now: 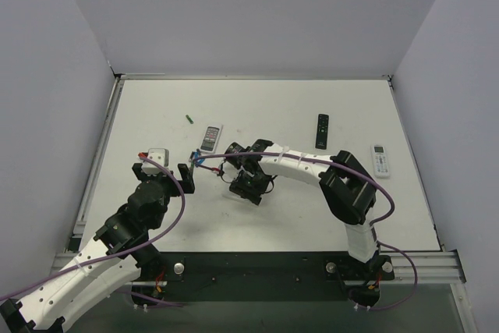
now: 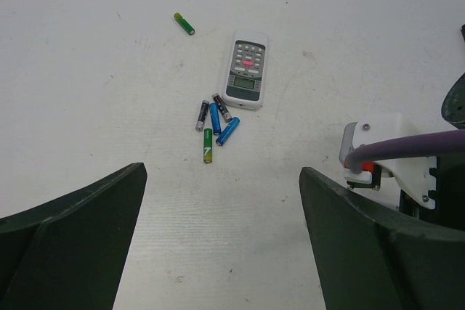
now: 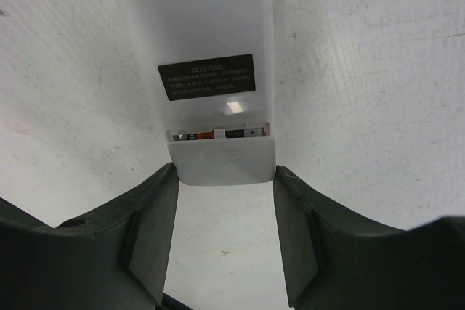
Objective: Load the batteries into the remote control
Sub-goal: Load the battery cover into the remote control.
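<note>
The remote control (image 3: 207,34) lies back up on the table, showing a plain white back with a dark label (image 3: 207,76). Its battery cover (image 3: 221,159) sits slightly slid back, and a strip of batteries (image 3: 218,134) shows in the compartment. My right gripper (image 3: 225,173) has both fingertips against the sides of the cover's near end. In the top view this gripper (image 1: 249,183) hides the remote. Several loose batteries (image 2: 214,125), blue, green and dark grey, lie ahead of my open, empty left gripper (image 2: 221,173), and one green battery (image 2: 184,23) lies farther off.
A white remote with a grey face (image 2: 247,69) lies face up just beyond the loose batteries, and also shows in the top view (image 1: 211,137). A slim black remote (image 1: 322,130) and another white remote (image 1: 380,160) lie at the right. The right arm's wrist (image 2: 378,152) is close on the left gripper's right.
</note>
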